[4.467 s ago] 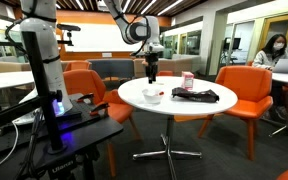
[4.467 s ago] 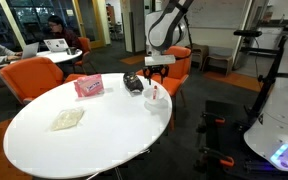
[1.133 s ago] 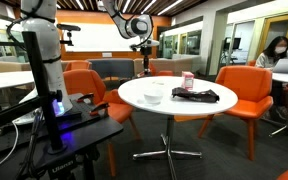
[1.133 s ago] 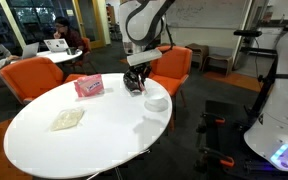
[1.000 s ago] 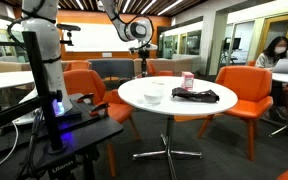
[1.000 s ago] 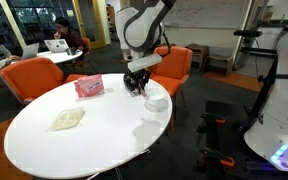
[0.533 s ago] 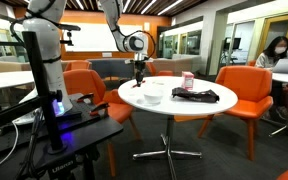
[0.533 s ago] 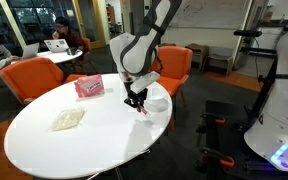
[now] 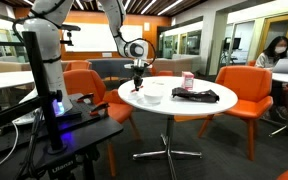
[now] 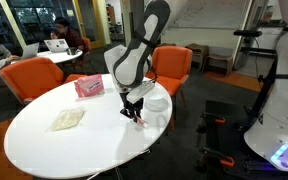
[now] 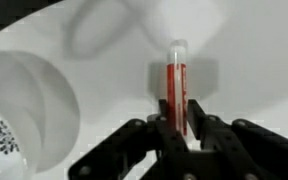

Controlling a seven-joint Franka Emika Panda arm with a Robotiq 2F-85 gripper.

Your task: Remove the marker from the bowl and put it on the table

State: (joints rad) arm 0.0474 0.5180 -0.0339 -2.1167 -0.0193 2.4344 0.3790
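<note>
My gripper [image 11: 181, 108] is shut on the marker [image 11: 175, 85], a thin reddish pen that points away from the fingers, low over the white table top [image 11: 254, 60]. The white bowl [image 11: 29, 105] lies just to the left of the gripper in the wrist view. In both exterior views the gripper [image 10: 134, 113] [image 9: 138, 88] hangs straight down, close to the round table [image 10: 74, 145] [image 9: 184, 106], beside the bowl [image 10: 156, 101] [image 9: 154, 96]. Whether the marker touches the table I cannot tell.
A pink-and-white box [image 9: 188, 80] [image 10: 88, 87] and a flat black bundle [image 9: 196, 95] sit on the table. A pale flat packet [image 10: 68, 119] lies nearer the middle. Orange chairs [image 9: 249, 90] [image 10: 39, 75] ring the table. My own stand [image 9: 42, 102] is nearby.
The arm has swung away from above the bowl and come down close to the table top beside it, carrying the marker.
</note>
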